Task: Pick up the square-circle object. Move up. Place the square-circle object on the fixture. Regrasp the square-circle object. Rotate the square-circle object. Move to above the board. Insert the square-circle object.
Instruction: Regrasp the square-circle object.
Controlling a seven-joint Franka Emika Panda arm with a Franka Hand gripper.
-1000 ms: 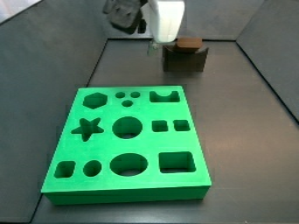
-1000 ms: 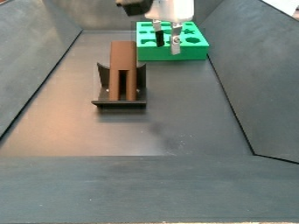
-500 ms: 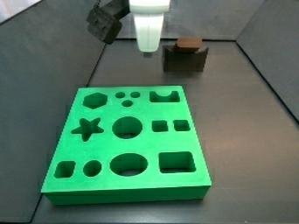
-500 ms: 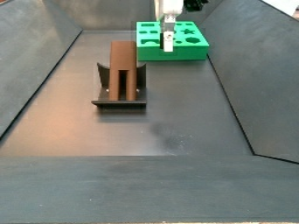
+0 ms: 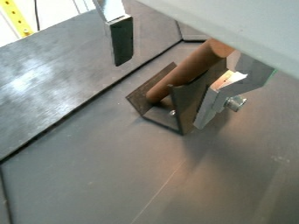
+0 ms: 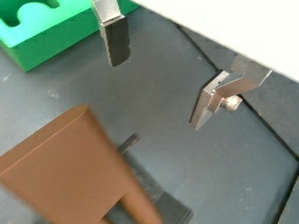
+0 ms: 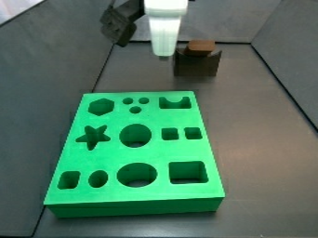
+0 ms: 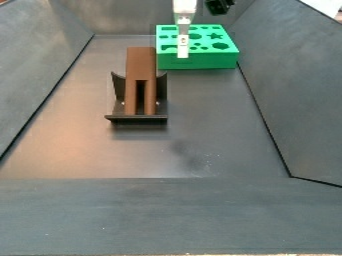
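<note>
Resting in the fixture [image 8: 136,102], the square-circle object [image 8: 139,64] leans as a slim brown bar on the dark bracket, its upper end pointing toward the board [image 8: 197,47]; nothing is touching it. In a wrist view the peg [image 5: 187,72] lies across the notched block [image 5: 162,103] with the end effector [image 5: 173,66] above it, silver fingers [image 6: 114,37] spread wide and empty. In a side view the end effector [image 7: 165,35] hangs raised, at about ten o'clock from the fixture [image 7: 196,59] and clear of it, while the green board [image 7: 137,151] lies well apart toward six o'clock on the dark floor [image 8: 187,150].

Judging from this, the placing on the fixture is done and the regrasp is the step in hand. That next move calls for lowering the open plates on either side of the peg, square to its length, and closing firmly enough that the later rotation does not let it slip.
</note>
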